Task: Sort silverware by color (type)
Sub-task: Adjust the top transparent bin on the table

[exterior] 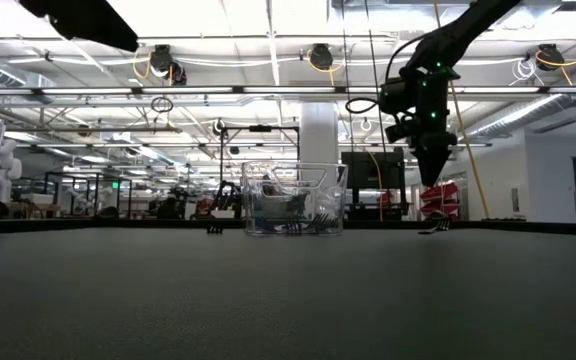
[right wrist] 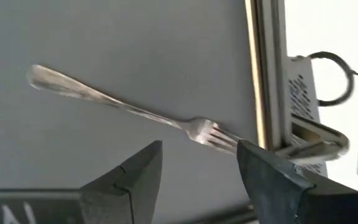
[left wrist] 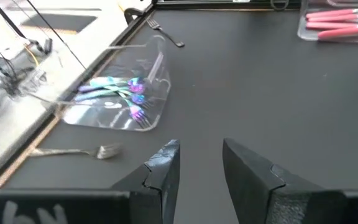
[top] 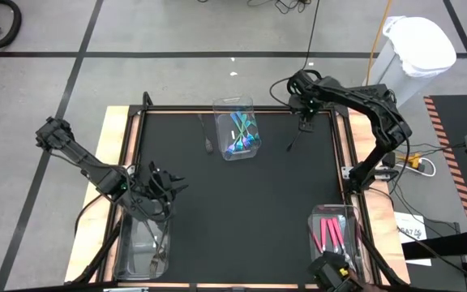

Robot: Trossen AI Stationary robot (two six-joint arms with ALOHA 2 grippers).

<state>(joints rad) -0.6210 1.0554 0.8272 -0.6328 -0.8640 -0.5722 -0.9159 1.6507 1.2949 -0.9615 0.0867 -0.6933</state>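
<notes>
Hanging over the far right corner of the black table (top: 233,211), the right gripper (top: 305,126) spreads its empty fingers above a thin silver metal fork (right wrist: 129,109). The left gripper (left wrist: 197,165) waits near the clear plastic bin (top: 140,251), fingers apart and empty.

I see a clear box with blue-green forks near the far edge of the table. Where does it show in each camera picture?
High view: the clear box sits top centre, at the table's far edge.
Low view: the box stands mid-picture, far off.
Left wrist view: left of centre, beyond the left fingers.
Right wrist view: not in it.
Shared landmark: the blue-green forks inside.
</notes>
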